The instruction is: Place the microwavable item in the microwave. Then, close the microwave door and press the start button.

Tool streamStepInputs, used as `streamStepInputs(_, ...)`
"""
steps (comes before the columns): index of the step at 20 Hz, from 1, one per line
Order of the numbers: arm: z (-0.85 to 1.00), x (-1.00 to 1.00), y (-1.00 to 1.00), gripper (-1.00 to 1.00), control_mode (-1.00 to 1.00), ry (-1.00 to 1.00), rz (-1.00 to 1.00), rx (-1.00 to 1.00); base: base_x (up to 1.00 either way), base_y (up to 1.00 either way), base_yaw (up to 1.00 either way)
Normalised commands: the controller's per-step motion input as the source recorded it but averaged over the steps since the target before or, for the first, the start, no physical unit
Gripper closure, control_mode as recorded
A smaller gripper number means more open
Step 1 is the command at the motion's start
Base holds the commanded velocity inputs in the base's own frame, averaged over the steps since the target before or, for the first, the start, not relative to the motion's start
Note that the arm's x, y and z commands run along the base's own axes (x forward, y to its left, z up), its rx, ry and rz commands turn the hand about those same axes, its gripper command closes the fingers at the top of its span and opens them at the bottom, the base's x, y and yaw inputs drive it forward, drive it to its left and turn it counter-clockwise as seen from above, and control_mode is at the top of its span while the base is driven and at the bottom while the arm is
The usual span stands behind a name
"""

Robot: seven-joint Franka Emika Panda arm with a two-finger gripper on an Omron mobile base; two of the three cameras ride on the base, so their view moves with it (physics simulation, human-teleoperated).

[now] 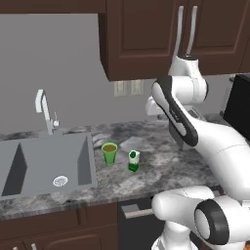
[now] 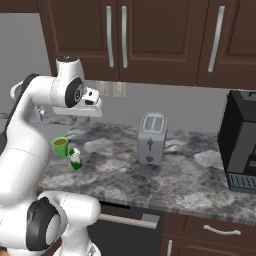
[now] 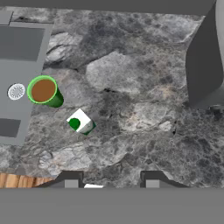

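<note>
The microwavable item, a small bright green cup (image 1: 109,152) with brown liquid, stands upright on the granite counter just right of the sink; it also shows as the green cup (image 2: 60,146) and, from above, the cup (image 3: 43,91). My gripper (image 3: 110,181) hangs high over the counter, open, with nothing between its fingertips. In the hand view the cup lies well off to the upper left of the fingertips. The microwave and its door are out of view.
A small white carton (image 1: 133,160) with green base stands close beside the cup, also seen as the carton (image 3: 80,122). The grey sink (image 1: 44,166) with its faucet (image 1: 45,110) lies left. A silver toaster (image 2: 152,137) and a black appliance (image 2: 242,145) stand to the right.
</note>
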Motion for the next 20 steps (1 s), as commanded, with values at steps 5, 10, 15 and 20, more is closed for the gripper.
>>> streamStepInputs(5,0.00,-0.56,0.05,-1.00,-1.00,-0.17,0.00,-0.01,0.00,0.00,0.00)
streamStepInputs(10,-0.18,-0.26,0.91,-1.00,-1.00,-0.12,-0.01,-0.20,0.00,0.00,0.00)
streamStepInputs(15,-0.39,0.11,1.00,-1.00,-1.00,0.01,0.00,-0.26,0.00,0.00,0.00)
streamStepInputs(20,-0.26,0.35,0.85,-1.00,-1.00,0.13,0.00,-0.15,0.00,0.00,0.00)
